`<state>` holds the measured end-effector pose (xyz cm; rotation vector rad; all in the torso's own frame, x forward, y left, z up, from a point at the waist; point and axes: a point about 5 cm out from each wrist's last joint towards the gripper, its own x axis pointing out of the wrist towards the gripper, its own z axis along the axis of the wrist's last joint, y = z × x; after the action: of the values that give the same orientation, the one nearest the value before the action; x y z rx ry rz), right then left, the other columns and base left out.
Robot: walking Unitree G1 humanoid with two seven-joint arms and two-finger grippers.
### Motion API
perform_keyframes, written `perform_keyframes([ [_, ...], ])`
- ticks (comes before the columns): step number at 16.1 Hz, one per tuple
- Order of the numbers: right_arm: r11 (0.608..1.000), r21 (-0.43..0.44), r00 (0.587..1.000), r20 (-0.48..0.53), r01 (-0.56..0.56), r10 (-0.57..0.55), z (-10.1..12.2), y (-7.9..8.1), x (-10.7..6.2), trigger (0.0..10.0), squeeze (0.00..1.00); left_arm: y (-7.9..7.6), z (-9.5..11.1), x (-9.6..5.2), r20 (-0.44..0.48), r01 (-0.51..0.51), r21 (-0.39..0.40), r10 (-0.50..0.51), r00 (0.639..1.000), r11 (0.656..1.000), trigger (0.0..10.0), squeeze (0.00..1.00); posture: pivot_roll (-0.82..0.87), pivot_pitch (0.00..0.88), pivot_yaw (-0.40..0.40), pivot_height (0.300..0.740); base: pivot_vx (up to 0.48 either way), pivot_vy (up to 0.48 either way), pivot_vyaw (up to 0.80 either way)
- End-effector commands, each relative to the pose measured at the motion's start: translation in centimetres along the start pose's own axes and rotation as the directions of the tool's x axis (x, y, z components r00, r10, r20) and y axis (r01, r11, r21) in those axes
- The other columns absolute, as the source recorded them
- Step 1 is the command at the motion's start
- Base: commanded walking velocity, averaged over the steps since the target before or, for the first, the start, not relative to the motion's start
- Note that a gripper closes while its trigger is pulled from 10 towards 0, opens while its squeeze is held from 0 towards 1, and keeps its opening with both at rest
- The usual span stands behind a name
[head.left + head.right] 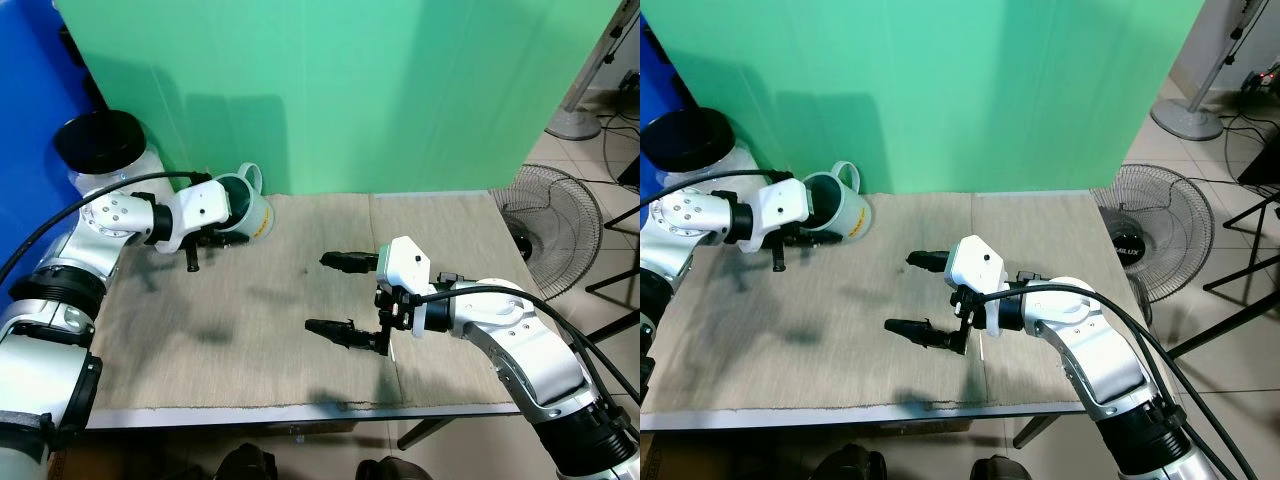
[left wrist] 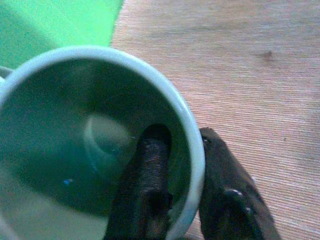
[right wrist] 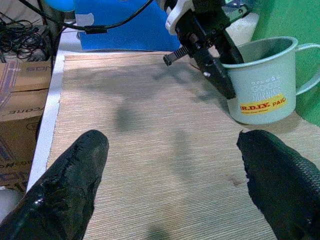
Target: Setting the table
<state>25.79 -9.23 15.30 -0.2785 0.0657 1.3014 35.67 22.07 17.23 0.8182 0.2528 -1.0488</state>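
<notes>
A pale green mug (image 1: pixel 252 207) with a handle and a yellow label (image 3: pixel 260 104) is at the back left of the beige table mat (image 1: pixel 280 310). My left gripper (image 1: pixel 233 222) is shut on the mug's rim (image 2: pixel 192 135), with one black finger (image 2: pixel 150 170) inside the mug and the other (image 2: pixel 222 170) outside. In the right wrist view the mug's base looks to be on the mat. My right gripper (image 1: pixel 318 292) hovers over the middle of the mat, open wide, with nothing between its fingers (image 3: pixel 75 175).
A green backdrop (image 1: pixel 350 90) stands behind the table. A white container with a black lid (image 1: pixel 100 145) is at the back left corner. A floor fan (image 1: pixel 550 225) stands off the table's right side. A cardboard box (image 3: pixel 15 90) sits beyond the table's front edge.
</notes>
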Motion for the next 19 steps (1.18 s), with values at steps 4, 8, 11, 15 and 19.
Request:
perform_keyframes([
  [4, 1.0, -0.014, 1.0, -0.015, -0.017, 0.017, 0.2, 0.1, 0.1, 10.0, 0.0, 0.8, 0.9, -0.1, 0.051, -0.036, -0.011, 0.037, 0.998, 0.999, 0.0, 0.0, -0.02, 0.085, 0.042, 0.74, 0.0, 0.0, 0.0],
  [8, 1.0, -0.011, 1.0, -0.013, -0.007, 0.007, 0.2, 0.1, 0.0, 10.0, 0.0, 0.9, 0.9, -0.1, 0.082, -0.05, -0.046, 0.054, 0.995, 0.998, 0.0, 0.0, -0.02, 0.081, 0.052, 0.74, 0.0, 0.0, 0.0],
  [11, 0.986, 0.054, 0.985, 0.056, 0.158, -0.161, 0.7, -0.3, -0.9, 10.0, 0.0, 1.4, 3.1, -0.7, 0.273, -0.128, -0.124, 0.157, 0.949, 0.984, 0.0, 0.0, -0.01, 0.075, 0.059, 0.74, 0.0, 0.0, 0.0],
  [15, 0.871, 0.171, 0.876, 0.07, 0.461, -0.477, 0.8, 0.3, -3.6, 10.0, 0.0, -3.4, 8.3, 0.1, 0.503, -0.297, -0.23, 0.375, 0.779, 0.927, 0.7, 0.0, -0.03, 0.066, 0.058, 0.74, 0.0, 0.0, -0.12],
  [19, 0.723, 0.257, 0.734, 0.068, 0.641, -0.675, 1.7, 1.0, -4.8, 10.0, 0.0, -8.3, 11.3, 0.4, 0.477, -0.451, -0.379, 0.588, 0.653, 0.808, 10.0, 0.0, -0.03, 0.063, 0.054, 0.74, 0.0, 0.0, -0.78],
])
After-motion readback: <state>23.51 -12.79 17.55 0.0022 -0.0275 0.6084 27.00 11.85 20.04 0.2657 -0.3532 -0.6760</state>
